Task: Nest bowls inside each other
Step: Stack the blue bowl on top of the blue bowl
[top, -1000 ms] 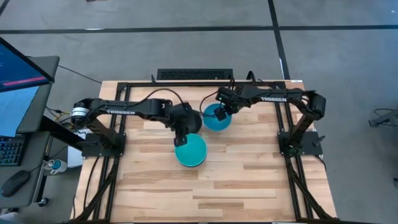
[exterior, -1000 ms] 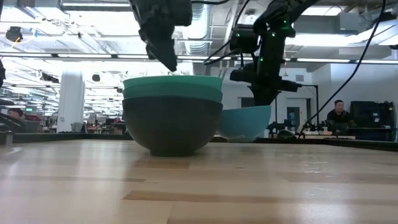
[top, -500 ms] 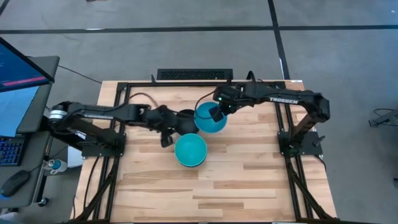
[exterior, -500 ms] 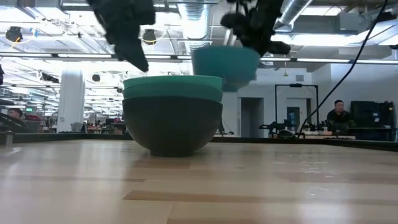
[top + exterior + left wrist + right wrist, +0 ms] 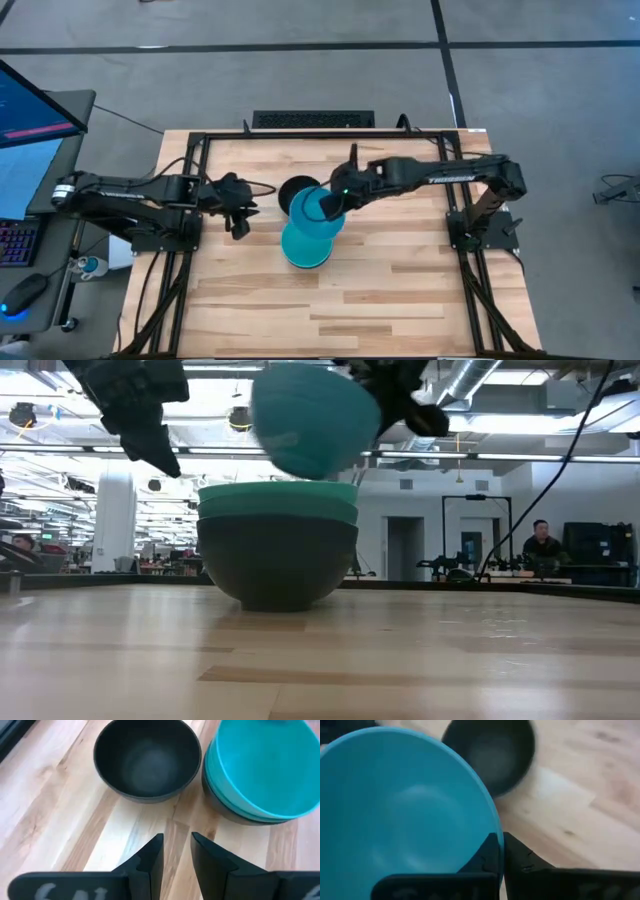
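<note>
A stack of three bowls point(image 5: 305, 248) stands on the table: black at the bottom, teal in the middle, cyan on top point(image 5: 260, 770). A single black bowl point(image 5: 293, 189) sits on its base just beyond it point(image 5: 147, 760). My right gripper point(image 5: 337, 197) is shut on a second cyan bowl point(image 5: 313, 206), held in the air over the far edge of the stack point(image 5: 310, 415). My left gripper point(image 5: 240, 210) hovers narrowly open to the left of both, touching nothing point(image 5: 177, 840). My right gripper point(image 5: 501, 840) pinches the cyan bowl's rim point(image 5: 492, 820) on the side toward the table's right, one finger inside the bowl and one finger point(image 5: 520, 857) outside. The fingers come from the right, slanting down. The bowl is lifted clear and tilted.
Bare wooden tabletop point(image 5: 400, 290) lies near and right of the stack. A black frame point(image 5: 300, 135) runs along the far and side edges of the table. A monitor point(image 5: 30, 110) stands off the left edge. A person point(image 5: 541, 545) sits far behind the table.
My right gripper has lifted the cyan bowl off the table at the far right of the stack and carried it left and nearer, over the stack, tipping it. My left gripper has drawn back from above the stack toward the table's left edge.
</note>
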